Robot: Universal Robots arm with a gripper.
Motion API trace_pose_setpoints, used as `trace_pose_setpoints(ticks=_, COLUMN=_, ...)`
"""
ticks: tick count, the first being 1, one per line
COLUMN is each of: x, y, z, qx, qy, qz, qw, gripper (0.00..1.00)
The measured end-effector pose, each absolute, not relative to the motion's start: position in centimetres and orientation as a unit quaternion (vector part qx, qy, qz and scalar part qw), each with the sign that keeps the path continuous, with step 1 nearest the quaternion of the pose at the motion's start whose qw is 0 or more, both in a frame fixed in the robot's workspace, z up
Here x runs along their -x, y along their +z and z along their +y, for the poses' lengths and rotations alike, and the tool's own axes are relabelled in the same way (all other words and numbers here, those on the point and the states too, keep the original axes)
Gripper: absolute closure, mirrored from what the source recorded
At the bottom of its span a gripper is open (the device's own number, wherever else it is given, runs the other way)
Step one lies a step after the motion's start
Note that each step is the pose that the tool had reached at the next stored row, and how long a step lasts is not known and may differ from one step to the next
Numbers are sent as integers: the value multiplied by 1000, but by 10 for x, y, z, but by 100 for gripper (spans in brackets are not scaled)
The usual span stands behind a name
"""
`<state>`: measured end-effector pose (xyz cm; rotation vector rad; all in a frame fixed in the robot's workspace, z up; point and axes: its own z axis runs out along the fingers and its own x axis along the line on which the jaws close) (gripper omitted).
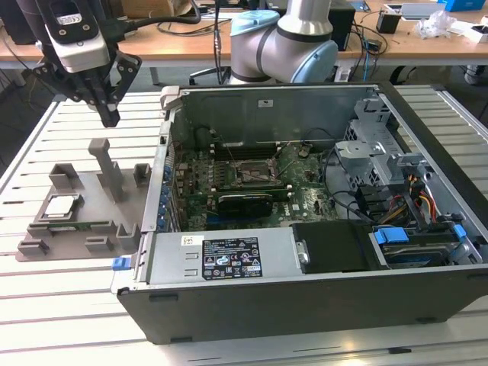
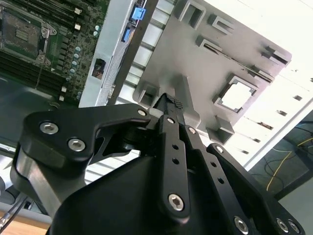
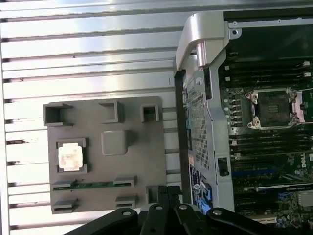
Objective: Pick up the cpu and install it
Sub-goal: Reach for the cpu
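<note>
The cpu [image 1: 59,205] is a small silver square lying flat in a pocket of the grey fixture tray [image 1: 99,217] on the exterior view's left. It also shows in both wrist views, as the cpu [image 3: 70,158] and the cpu [image 2: 238,96]. My gripper [image 1: 110,114] hangs well above the tray's far side, shut with nothing between its fingers. Its black fingertips [image 2: 169,105] meet over the tray's upright block. The dark socket [image 1: 252,172] sits uncovered on the motherboard inside the case, seen too as the socket [image 3: 272,108].
The open computer case [image 1: 267,107] lies on a white slatted table [image 1: 69,305], close beside the tray. A green memory stick [image 3: 93,184] rests in the tray below the cpu. The arm's base [image 1: 284,38] stands behind the case. Drive cages and cables fill the case's right.
</note>
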<state>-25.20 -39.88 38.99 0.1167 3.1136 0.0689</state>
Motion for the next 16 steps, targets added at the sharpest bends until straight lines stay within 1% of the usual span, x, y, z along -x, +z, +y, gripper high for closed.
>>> trace_pose_setpoints(ticks=16, x=268, y=389, z=-399, qx=-37, qy=22, qz=999, qw=13, gripper=89)
